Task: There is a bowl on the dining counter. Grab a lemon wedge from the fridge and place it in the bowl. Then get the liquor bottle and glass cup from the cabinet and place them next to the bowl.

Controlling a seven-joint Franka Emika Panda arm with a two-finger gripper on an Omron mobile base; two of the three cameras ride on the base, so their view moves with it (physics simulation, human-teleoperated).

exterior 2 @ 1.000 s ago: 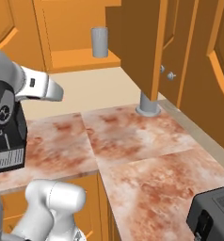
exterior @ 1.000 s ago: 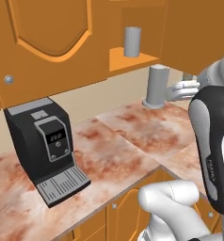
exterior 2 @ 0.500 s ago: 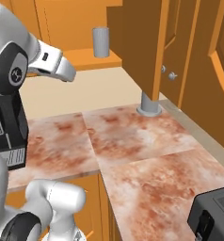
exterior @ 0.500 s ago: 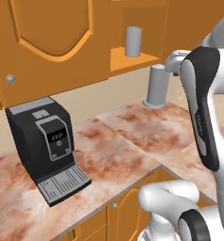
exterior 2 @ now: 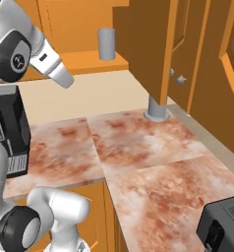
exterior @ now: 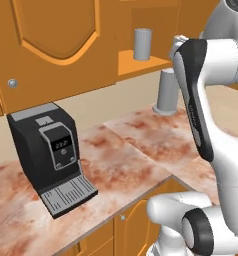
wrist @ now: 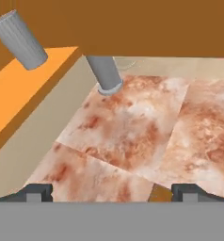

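Arm swings up and rightward since a second ago; end effector (wrist: 112, 193) spread, holding nothing.
Ribbed grey cup (exterior: 143, 44) stands on the orange cabinet (exterior: 141, 62) shelf above the marbled surface (exterior 2: 138, 147).

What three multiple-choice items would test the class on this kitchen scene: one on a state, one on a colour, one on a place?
1. The gripper is
A. open with nothing between its fingers
B. shut on a spoon
C. shut on a plate

2. The coffee machine is mostly
A. white
B. black
C. orange

3. The glass cup stands
A. on the shelf of the open cabinet
B. on the floor
C. in a sink

Answers:
1 A: in the hand view the two finger tips sit far apart, with bare counter between them.
2 B: its body is black, with a grey drip tray.
3 A: the base views show it upright on the orange shelf above the counter.
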